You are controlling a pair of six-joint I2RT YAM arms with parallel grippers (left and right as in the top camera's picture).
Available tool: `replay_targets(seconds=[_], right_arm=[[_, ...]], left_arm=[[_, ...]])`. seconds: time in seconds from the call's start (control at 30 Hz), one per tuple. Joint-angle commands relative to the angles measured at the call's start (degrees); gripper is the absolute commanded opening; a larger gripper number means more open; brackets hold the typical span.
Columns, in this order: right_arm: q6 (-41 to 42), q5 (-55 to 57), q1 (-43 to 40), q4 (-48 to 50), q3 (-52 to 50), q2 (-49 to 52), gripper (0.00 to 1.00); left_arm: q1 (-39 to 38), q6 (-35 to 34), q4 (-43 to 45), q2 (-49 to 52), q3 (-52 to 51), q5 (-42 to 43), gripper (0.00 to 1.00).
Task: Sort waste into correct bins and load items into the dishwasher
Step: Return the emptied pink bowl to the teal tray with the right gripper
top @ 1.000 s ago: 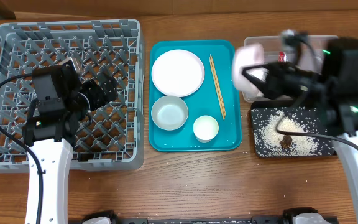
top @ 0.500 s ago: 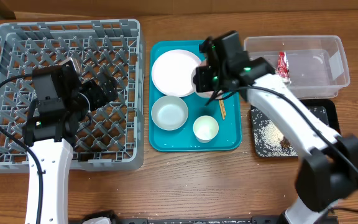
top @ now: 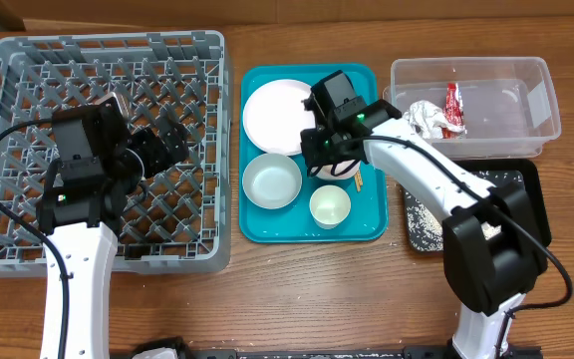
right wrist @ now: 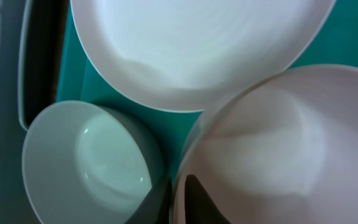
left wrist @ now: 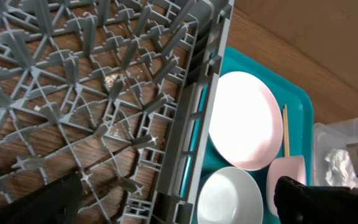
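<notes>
Red shiny wrapper [top: 453, 108] and crumpled white paper [top: 425, 118] binned in the clear plastic tub [top: 526, 110], white rice grains [top: 422, 214] in the shallow black tray [top: 526, 179]. The grey lattice dish rack [top: 28, 60] holds nothing. Right gripper [right wrist: 178, 199] pinches the small white bowl [right wrist: 272, 155] by its rim on the teal serving tray [top: 367, 224]; left gripper [top: 167, 143] gapes wide, empty.

right arm [top: 417, 165] | clear tub [top: 541, 120] → teal tray [top: 367, 219] | white bowl [left wrist: 286, 177] carried along

White bowl [right wrist: 266, 143] beside round plate [right wrist: 197, 43]

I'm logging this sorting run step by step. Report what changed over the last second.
The right gripper swung left from above the clear tub to the teal tray, carrying the pinkish-white bowl down beside the plate, held by its rim. The left gripper, open over the grey rack, did not move.
</notes>
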Motion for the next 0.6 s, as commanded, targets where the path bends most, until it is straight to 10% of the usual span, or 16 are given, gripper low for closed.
replay_targets(seconds=[0.0, 0.27, 0.4, 0.57], right_arm=[[0.2, 0.8, 0.3, -0.3, 1.9, 0.3, 0.15], [0.4, -1.9, -1.1, -5.5, 6.7, -2.1, 0.37], [0.4, -2.0, -3.5, -13.2, 15.4, -6.3, 0.44], [0.4, -1.8, -9.3, -23.7, 25.9, -11.2, 0.61]], left_arm=[[0.2, 0.1, -0.2, -0.1, 1.4, -2.9, 1.0], [0.1, 0.6, -0.3, -0.1, 1.5, 1.1, 1.0], [-0.7, 7.9, 1.3, -0.2, 1.6, 9.7, 0.78], [-6.6, 8.0, -1.0, -0.2, 1.6, 9.8, 0.76]])
